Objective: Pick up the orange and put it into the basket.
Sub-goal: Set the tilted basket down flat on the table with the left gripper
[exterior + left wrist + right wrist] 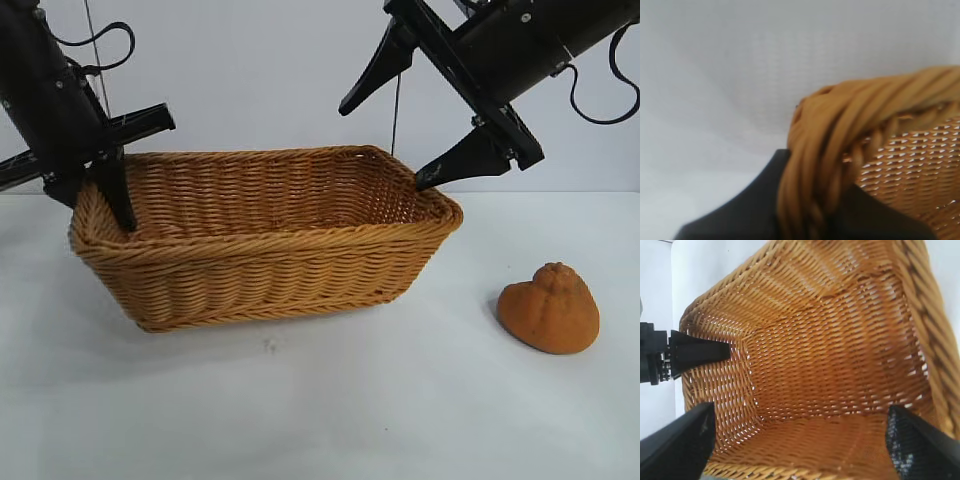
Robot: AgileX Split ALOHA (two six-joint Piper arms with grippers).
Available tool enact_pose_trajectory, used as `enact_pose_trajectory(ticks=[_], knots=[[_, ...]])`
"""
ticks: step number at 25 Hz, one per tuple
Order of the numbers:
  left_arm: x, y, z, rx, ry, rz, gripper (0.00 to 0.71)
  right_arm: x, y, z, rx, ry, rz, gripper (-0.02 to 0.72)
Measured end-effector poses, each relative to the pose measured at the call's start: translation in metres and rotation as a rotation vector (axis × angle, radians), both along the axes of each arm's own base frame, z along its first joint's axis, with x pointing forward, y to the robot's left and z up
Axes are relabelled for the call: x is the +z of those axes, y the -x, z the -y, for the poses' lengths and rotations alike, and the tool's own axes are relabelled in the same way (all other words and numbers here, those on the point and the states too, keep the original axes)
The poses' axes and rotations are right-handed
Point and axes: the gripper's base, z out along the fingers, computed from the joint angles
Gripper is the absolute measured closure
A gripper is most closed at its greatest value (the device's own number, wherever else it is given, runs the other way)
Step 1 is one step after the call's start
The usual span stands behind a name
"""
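The orange [550, 308], dull orange with a ridged knob on top, lies on the white table to the right of the basket [260, 265], apart from both grippers. My left gripper [95, 208] is shut on the basket's braided rim at its left end; in the left wrist view the rim [840, 130] runs between the two dark fingers [740, 215]. My right gripper [385, 143] is wide open and empty, hovering over the basket's right end, lower fingertip close to the rim. In the right wrist view it [800, 450] looks into the empty basket [830, 355].
The white table [320, 410] stretches in front of the basket and around the orange. A white wall stands behind. The left arm's finger [700, 352] shows at the far end of the basket in the right wrist view.
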Motion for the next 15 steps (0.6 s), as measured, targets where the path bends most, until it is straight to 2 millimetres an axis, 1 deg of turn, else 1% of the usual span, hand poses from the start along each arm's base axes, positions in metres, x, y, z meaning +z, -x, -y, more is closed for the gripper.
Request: enact_pose_trajectory(ticks=[4, 8, 11, 12, 15], knots=[[0.000, 0.003, 0.005, -0.089, -0.012, 0.006, 0.613, 0.000, 0.000, 0.000, 0.001, 0.000, 0.000, 0.072], [-0.003, 0.001, 0.013, -0.113, -0.011, 0.031, 0.613, 0.000, 0.000, 0.000, 0.001, 0.000, -0.001, 0.072], [-0.017, -0.003, 0.015, -0.111, -0.005, 0.008, 0.613, 0.000, 0.000, 0.000, 0.001, 0.000, -0.001, 0.072], [-0.017, -0.003, 0.015, -0.111, -0.005, 0.008, 0.613, 0.000, 0.000, 0.000, 0.003, -0.001, -0.003, 0.072], [-0.040, -0.008, 0.015, -0.115, -0.015, -0.010, 0.613, 0.000, 0.001, 0.000, 0.006, -0.002, -0.006, 0.072]])
